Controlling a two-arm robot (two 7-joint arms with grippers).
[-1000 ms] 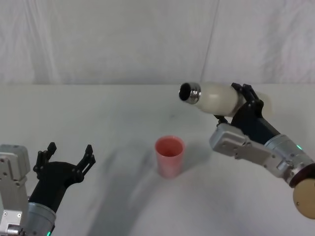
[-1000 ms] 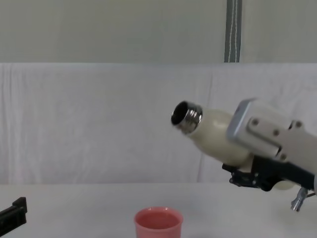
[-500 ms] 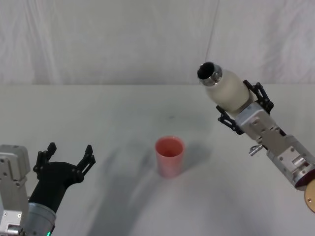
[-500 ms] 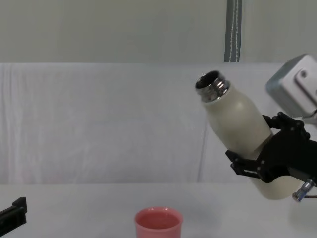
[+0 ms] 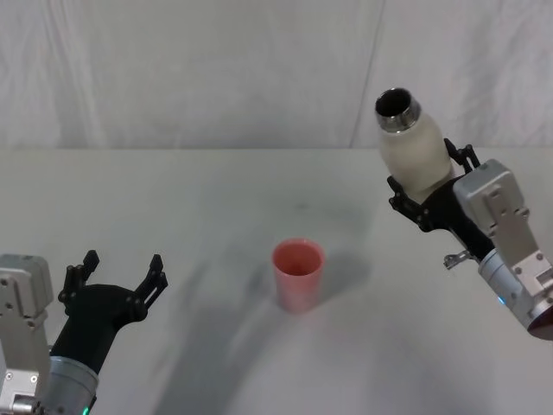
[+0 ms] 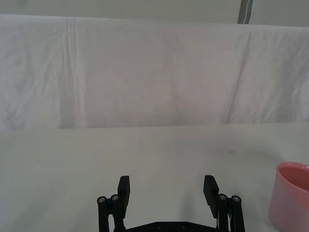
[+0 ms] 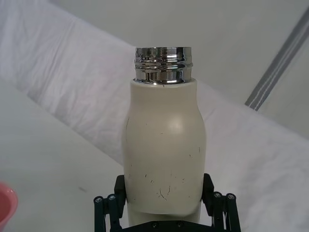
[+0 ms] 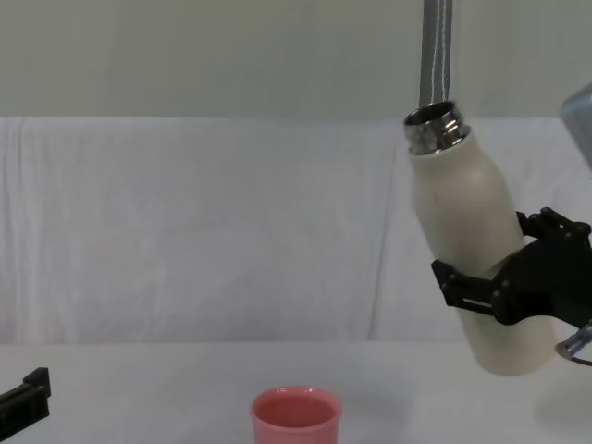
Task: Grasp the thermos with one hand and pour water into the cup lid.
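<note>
Gripping the tall cream-white steel-necked thermos [image 5: 415, 156] around its lower body, aloft near the surface's right edge, the right gripper [image 5: 429, 201] has a smooth, probably heavy load, while the small pink cup lid stands mid-surface and the left gripper [image 5: 117, 275] idles, fingers wide.

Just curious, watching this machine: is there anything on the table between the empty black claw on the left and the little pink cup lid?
No. In the head view, bare white table separates the open left gripper from the pink cup lid.
</note>
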